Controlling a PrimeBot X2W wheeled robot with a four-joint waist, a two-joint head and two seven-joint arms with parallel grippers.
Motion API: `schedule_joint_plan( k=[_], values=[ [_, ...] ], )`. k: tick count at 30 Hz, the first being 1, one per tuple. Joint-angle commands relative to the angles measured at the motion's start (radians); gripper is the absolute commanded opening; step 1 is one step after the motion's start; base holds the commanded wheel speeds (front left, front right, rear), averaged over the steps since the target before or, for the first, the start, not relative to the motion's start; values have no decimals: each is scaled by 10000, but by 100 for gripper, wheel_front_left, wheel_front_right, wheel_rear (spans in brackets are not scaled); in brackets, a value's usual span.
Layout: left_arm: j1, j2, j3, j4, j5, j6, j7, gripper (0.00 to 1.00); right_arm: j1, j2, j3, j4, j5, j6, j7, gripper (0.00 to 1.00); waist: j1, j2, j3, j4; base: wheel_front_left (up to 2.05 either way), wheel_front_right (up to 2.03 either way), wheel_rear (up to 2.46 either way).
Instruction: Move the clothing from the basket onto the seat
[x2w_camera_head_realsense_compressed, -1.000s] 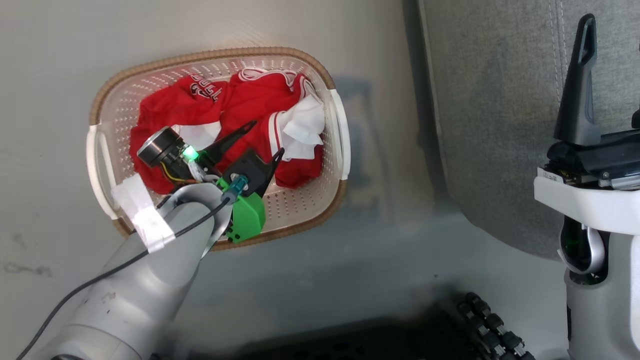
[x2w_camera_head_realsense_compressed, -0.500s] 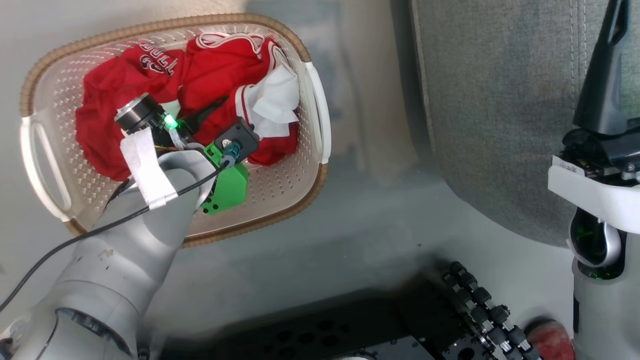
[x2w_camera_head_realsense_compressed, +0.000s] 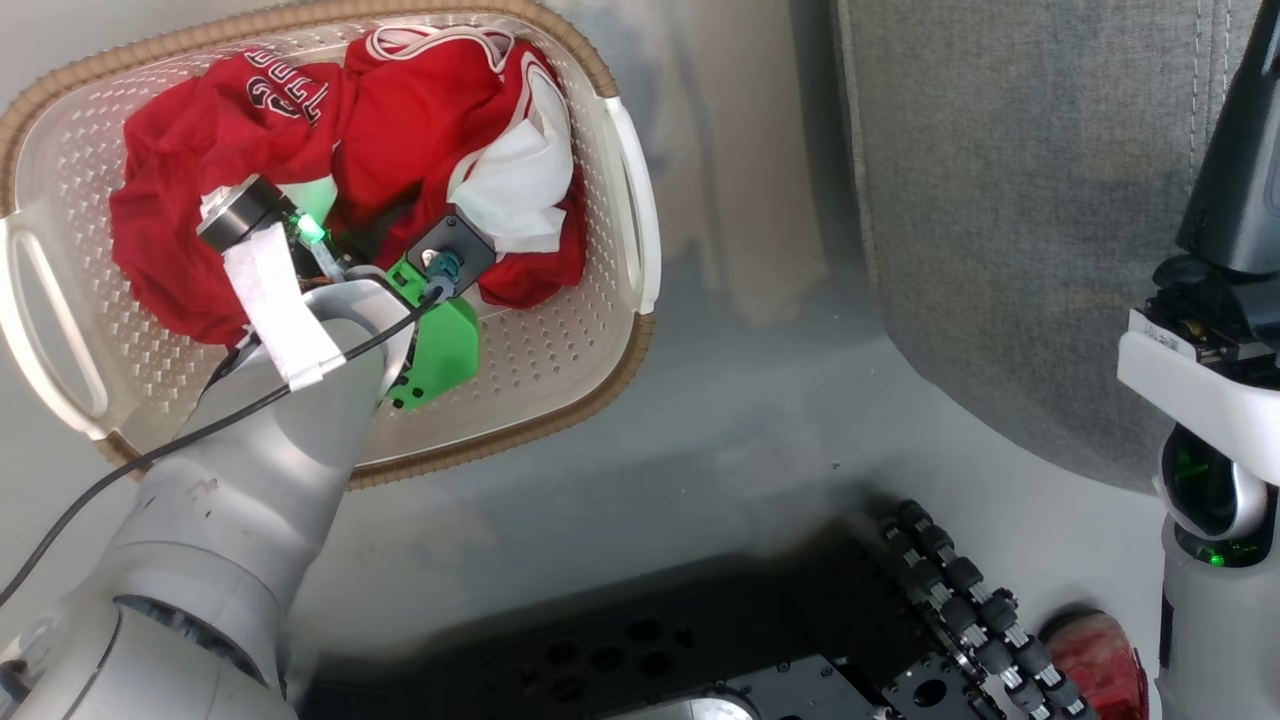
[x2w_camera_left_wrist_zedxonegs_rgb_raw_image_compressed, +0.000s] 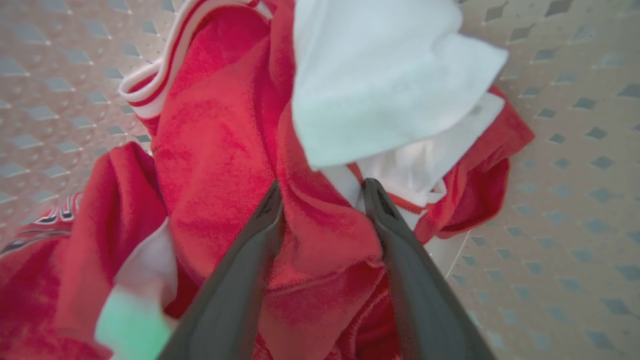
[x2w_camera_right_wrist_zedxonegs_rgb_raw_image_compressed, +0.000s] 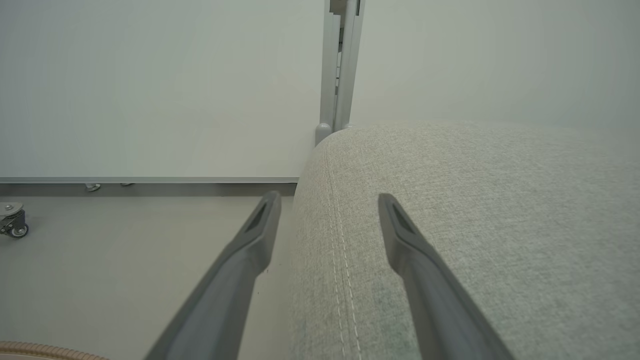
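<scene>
The clothing (x2w_camera_head_realsense_compressed: 400, 110), red with white panels, lies bunched in the cream basket (x2w_camera_head_realsense_compressed: 560, 350) on the floor at the upper left. My left gripper (x2w_camera_head_realsense_compressed: 400, 225) is pushed down into the pile. In the left wrist view its two dark fingers (x2w_camera_left_wrist_zedxonegs_rgb_raw_image_compressed: 250, 260) straddle a ridge of the red clothing (x2w_camera_left_wrist_zedxonegs_rgb_raw_image_compressed: 225, 140), still apart, with the basket's perforated wall (x2w_camera_left_wrist_zedxonegs_rgb_raw_image_compressed: 575, 150) behind. The grey seat (x2w_camera_head_realsense_compressed: 1000, 200) fills the upper right. My right gripper (x2w_camera_head_realsense_compressed: 1240, 170) stands open above the seat's edge (x2w_camera_right_wrist_zedxonegs_rgb_raw_image_compressed: 475, 225), with nothing between its fingers (x2w_camera_right_wrist_zedxonegs_rgb_raw_image_compressed: 250, 250).
My black base with rollers (x2w_camera_head_realsense_compressed: 960, 590) lies along the bottom, a red object (x2w_camera_head_realsense_compressed: 1095, 650) beside it. Pale floor separates basket and seat. Beyond the seat stand a white wall, a grey post (x2w_camera_right_wrist_zedxonegs_rgb_raw_image_compressed: 340, 65) and a caster (x2w_camera_right_wrist_zedxonegs_rgb_raw_image_compressed: 12, 220).
The head camera has shifted, so the basket sits further up and left. My left gripper has sunk into the clothing, and its fingers have drawn closer together around a fold. The right arm is steady.
</scene>
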Motion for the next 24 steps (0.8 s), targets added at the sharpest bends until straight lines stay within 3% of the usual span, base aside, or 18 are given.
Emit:
schedule_joint_plan(
  k=[1,7,12,18,24],
  values=[
    [-189,-34,-16,49,-80,-73,-89,0,-56,-8,-71,-54,-92,-3,-31,100,-1,0,-13,77,0,0,0],
    [-79,-177,496,-1157,-642,94,-280,0,-109,-8,-493,-16,157,-3,-31,100,-1,0,-282,508,0,0,0],
    [1125,576,1161,-3820,-997,68,-249,0,-82,-11,-573,234,322,-3,-31,100,-1,0,-896,813,0,0,0],
    [2736,1019,1998,-5602,-1081,136,-253,0,74,-14,-362,700,256,-3,-31,100,-1,0,-2114,1057,0,0,0],
    [4271,951,3062,-6644,-1189,81,-253,0,588,-13,-278,1164,206,-3,-31,100,-1,0,-3751,1240,0,0,0]
  ],
)
